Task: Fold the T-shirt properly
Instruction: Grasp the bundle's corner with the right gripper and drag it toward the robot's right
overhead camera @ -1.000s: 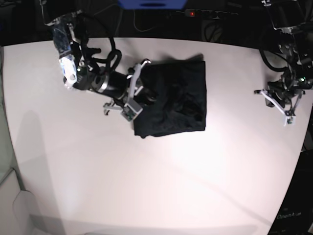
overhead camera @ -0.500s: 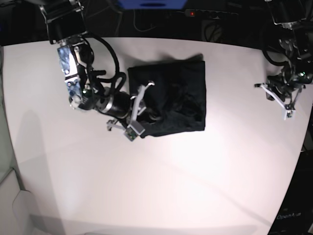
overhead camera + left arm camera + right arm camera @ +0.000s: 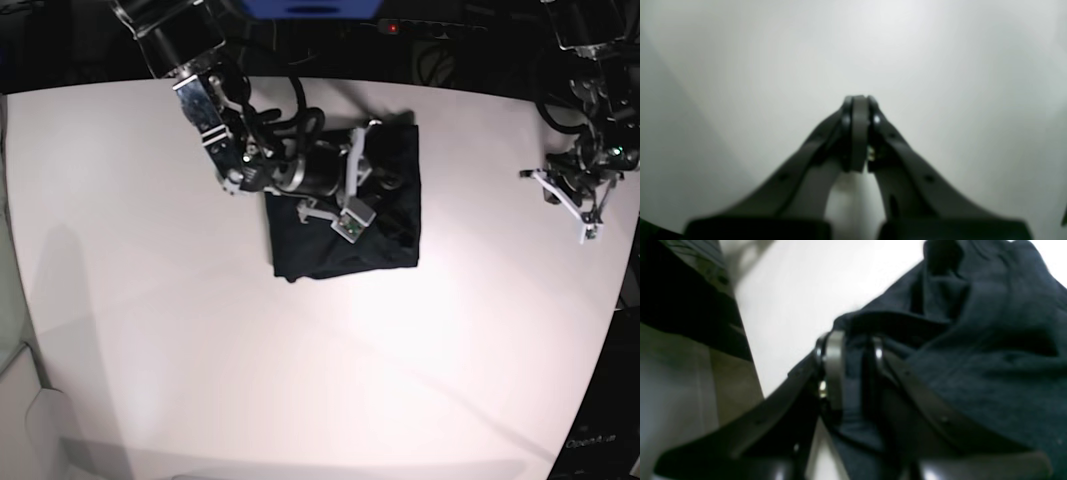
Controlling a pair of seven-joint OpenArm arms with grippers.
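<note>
Fabric of the T-shirt [image 3: 385, 235], very dark navy and plain, lies folded into a rough rectangle on the white tabletop [image 3: 200, 350], toward the far edge and a little right of centre in the base view. Its upper left part is hidden under the right arm, which reaches across it from the back left. The right gripper [image 3: 853, 353] is over the shirt with its jaws part open; the right wrist view is blurred, so how much cloth, if any, lies between them is hard to judge, and the shirt runs out of frame at the right and bottom. The left gripper [image 3: 858, 133] sits over bare tabletop near the right edge of the base view, well apart from the shirt, its jaws pressed together on nothing. Faint pale lettering on dark gear at the lower right corner of the base view is too small to read.
</note>
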